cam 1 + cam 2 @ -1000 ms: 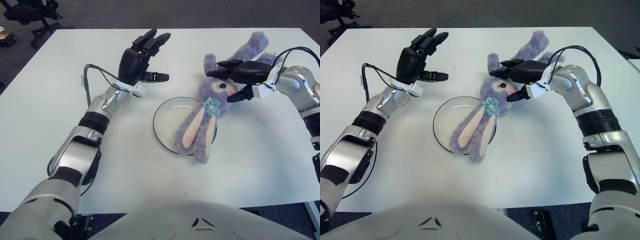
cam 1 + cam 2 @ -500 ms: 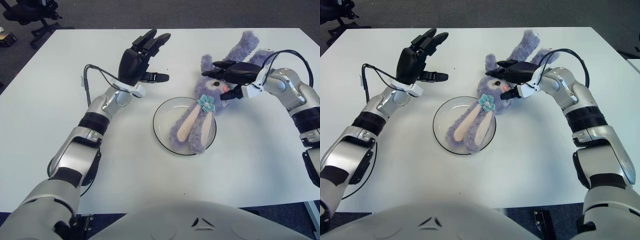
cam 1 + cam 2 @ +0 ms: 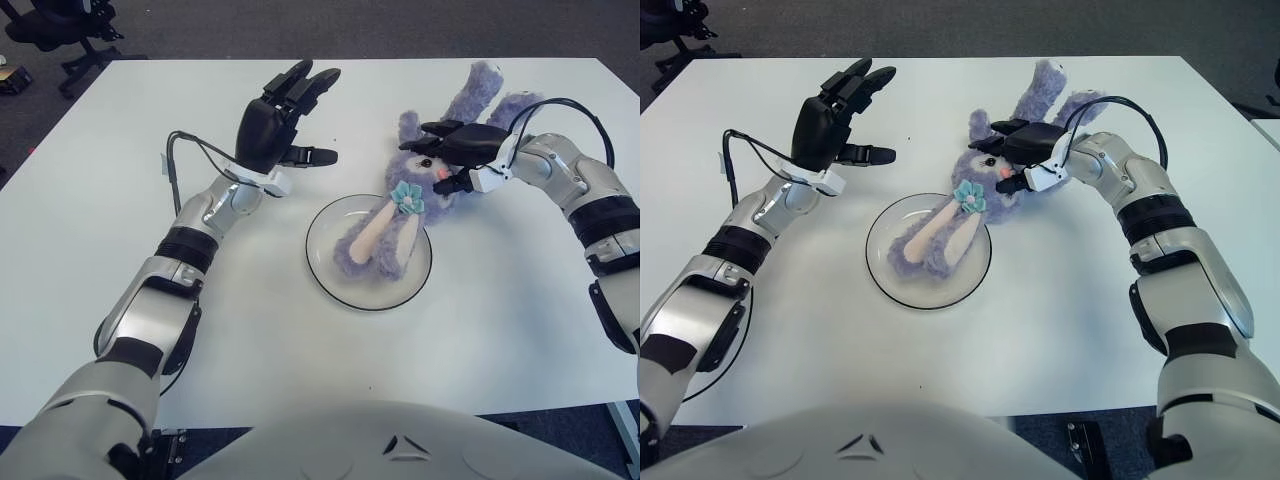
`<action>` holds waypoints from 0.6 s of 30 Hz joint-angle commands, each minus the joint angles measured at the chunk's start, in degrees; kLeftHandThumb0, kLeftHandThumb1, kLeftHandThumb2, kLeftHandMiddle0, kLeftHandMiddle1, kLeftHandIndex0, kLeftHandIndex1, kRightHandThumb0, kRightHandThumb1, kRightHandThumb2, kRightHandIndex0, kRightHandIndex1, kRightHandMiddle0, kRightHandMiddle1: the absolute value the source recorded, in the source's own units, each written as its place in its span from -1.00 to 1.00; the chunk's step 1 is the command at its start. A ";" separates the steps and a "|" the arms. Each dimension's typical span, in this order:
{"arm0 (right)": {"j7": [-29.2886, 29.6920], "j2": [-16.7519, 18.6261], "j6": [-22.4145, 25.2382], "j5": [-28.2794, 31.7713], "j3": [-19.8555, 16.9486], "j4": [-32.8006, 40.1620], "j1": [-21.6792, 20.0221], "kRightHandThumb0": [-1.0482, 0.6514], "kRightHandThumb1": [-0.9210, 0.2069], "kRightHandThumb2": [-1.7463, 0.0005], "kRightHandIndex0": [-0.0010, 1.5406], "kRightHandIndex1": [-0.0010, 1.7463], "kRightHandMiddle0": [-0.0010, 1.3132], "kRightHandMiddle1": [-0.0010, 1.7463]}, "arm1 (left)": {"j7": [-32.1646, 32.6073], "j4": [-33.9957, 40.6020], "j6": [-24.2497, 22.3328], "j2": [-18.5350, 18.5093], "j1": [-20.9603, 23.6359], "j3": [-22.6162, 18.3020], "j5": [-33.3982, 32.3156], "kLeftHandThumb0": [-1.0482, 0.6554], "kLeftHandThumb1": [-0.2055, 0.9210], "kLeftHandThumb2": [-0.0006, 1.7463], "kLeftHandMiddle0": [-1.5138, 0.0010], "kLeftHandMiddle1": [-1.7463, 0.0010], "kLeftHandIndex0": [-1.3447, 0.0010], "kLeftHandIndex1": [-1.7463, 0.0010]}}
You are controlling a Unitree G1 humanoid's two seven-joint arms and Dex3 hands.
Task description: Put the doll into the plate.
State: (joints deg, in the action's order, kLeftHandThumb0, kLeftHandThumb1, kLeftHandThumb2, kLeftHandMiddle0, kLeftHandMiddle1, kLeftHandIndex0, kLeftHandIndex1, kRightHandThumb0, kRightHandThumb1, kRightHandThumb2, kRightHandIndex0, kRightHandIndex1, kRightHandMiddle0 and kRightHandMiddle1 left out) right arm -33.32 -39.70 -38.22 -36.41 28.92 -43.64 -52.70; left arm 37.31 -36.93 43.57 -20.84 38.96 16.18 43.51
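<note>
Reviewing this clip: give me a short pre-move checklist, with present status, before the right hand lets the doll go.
1. Right hand grips the purple bunny doll at its head: ok.
2. Doll's ears lie inside the glass plate: ok.
3. Doll's head and body inside the plate: not ok, they lie beyond its far rim.
4. Left hand open and away from the plate, to its left: ok.
5. Plate flat on the white table: ok.

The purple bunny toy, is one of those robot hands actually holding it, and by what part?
Yes. The right hand grips the doll at its head, fingers on top and thumb by the face. Its ears lie in the plate. The left hand, left of the doll, holds nothing.
</note>
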 commanded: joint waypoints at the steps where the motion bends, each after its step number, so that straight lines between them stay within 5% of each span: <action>1: -7.89 0.52 2.76 -0.60 2.85 -2.53 3.15 -0.95 -1.00 0.49 -1.00 -1.00 -0.74 -0.99 | 1.16 0.57 -0.30 -0.77 -0.41 -0.08 0.58 -0.10 1.00 -0.65 0.33 1.00 0.52 0.54; 6: -8.94 0.49 3.31 -0.13 2.72 -2.00 3.24 -0.95 -1.00 0.48 -1.00 -1.00 -0.74 -0.99 | 1.34 0.56 -0.35 -0.82 -0.39 0.04 0.60 -0.10 1.00 -0.65 0.33 1.00 0.52 0.54; 10: -18.68 1.08 3.42 1.72 4.15 -5.74 -0.02 -0.94 -1.00 0.50 -1.00 -1.00 -0.75 -0.99 | 2.12 0.96 -0.39 -0.91 -0.46 0.23 1.22 -0.10 1.00 -0.65 0.33 1.00 0.51 0.54; 18: -21.16 1.26 3.17 1.95 4.80 -6.61 -1.11 -0.91 -1.00 0.56 -1.00 -1.00 -0.76 -0.99 | 2.46 1.01 -0.42 -0.91 -0.49 0.31 1.43 -0.10 1.00 -0.64 0.33 1.00 0.50 0.55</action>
State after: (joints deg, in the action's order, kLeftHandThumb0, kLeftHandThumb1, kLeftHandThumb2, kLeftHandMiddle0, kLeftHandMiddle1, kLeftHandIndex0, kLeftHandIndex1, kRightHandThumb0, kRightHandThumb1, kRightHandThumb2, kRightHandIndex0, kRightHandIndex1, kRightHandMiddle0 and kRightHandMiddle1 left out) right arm -49.70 -38.95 -35.70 -33.13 30.90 -47.27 -58.11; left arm 39.06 -36.35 43.42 -21.22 38.92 16.27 44.44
